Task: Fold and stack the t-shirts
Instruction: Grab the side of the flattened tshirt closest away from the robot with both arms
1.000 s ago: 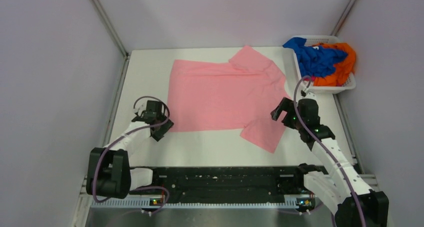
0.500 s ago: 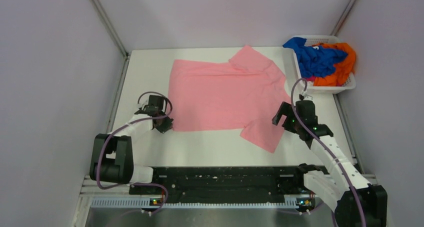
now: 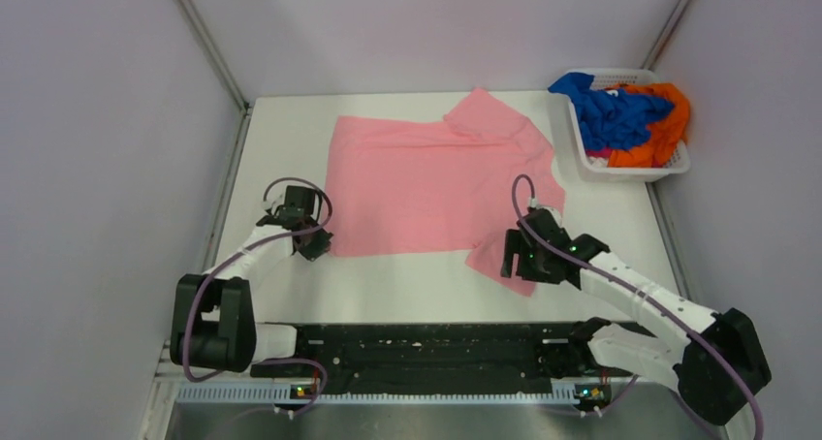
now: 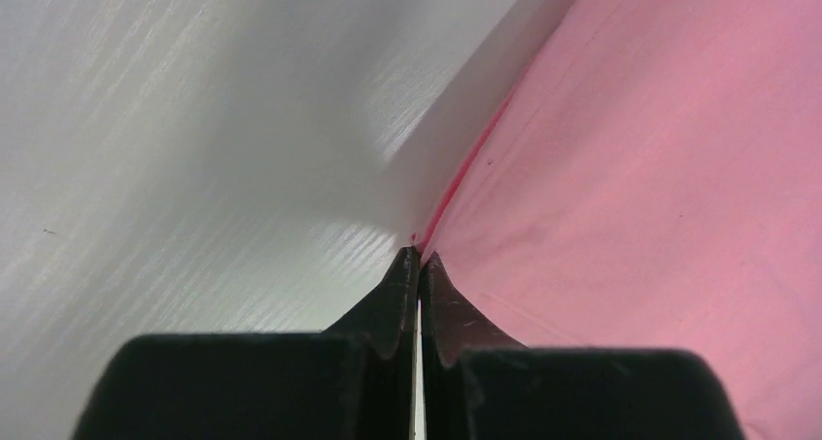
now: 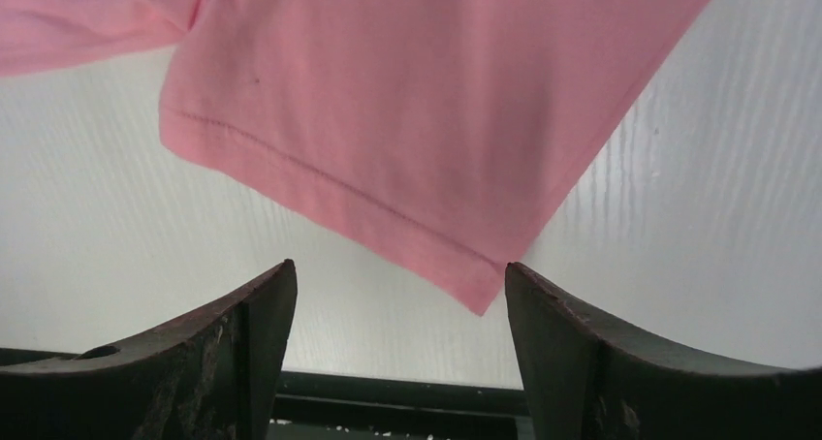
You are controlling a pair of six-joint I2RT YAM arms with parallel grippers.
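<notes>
Covering pink t-shirt (image 3: 426, 188) sleeve: right hand (image 3: 517, 266).

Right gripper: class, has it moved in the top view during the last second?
Yes. The right gripper swung left, away from the basket, and now hangs over the near sleeve of the pink shirt.

- Overhead view: I can read no text, label, brand or number from my remote station.
- Both wrist views: I find nothing legible there either.
</notes>
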